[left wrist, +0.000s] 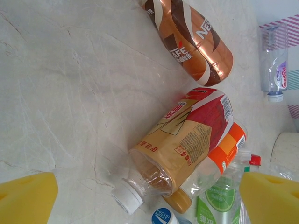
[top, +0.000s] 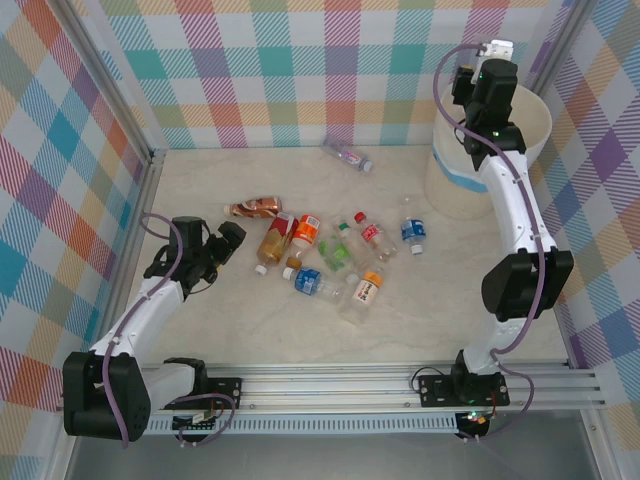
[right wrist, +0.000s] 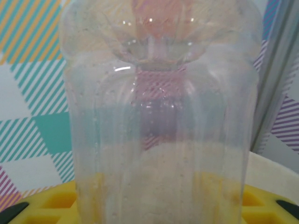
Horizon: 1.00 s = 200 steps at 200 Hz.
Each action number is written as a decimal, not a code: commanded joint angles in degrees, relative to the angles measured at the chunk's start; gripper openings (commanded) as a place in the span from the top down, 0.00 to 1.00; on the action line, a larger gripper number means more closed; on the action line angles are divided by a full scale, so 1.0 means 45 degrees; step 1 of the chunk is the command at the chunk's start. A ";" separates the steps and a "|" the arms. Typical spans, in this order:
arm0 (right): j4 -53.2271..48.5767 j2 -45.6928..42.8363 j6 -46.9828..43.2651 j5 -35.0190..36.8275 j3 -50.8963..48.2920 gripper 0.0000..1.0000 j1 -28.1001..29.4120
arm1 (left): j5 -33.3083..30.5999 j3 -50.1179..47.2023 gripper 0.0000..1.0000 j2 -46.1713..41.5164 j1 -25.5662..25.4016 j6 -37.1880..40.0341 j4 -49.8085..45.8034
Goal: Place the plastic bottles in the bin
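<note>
Pale marble-look tabletop (top: 200, 330) has loads of bare room along its left and near edges. The big round cream-white bin (top: 445, 190) with a blue band sits upper right, by the wall. Glossy plastic bottles (top: 330, 260) lie heaped mid-frame, with one clear loner (top: 348, 155) up top. Over the bin, the right pincer (top: 485, 60) is letting go of a clear ribbed bottle (right wrist: 159, 116). Lower left, the left pincer (top: 225, 240) has its jaws wide apart.
</note>
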 commanded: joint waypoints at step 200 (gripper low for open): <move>-0.5752 0.3492 -0.0206 0.3821 0.5499 0.10 -0.1868 | -0.0126 0.1526 0.00 0.1267 0.0600 0.2589 -0.1348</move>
